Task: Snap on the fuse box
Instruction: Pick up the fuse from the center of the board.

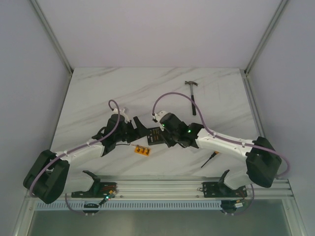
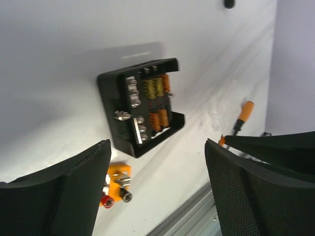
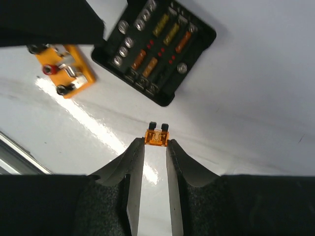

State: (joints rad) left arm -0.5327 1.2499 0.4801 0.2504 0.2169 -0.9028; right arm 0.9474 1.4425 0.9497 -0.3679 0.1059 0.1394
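One fuse box (image 3: pixel 152 49) lies flat on the tabletop (image 3: pixel 256 98) between both hands, five fuses (image 3: pixel 162 24) seated in it (two yellow, three orange). The right hand (image 3: pixel 154 144) pinches one loose orange fuse (image 3: pixel 157 137) near it. The left hand (image 2: pixel 157 145) hovers spread. One orange strip (image 3: pixel 64 69) lies beside.

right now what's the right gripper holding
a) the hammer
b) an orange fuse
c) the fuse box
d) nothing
b: in the right wrist view the right gripper pinches a small orange fuse at its fingertips, apart from the fuse box lying on the table.
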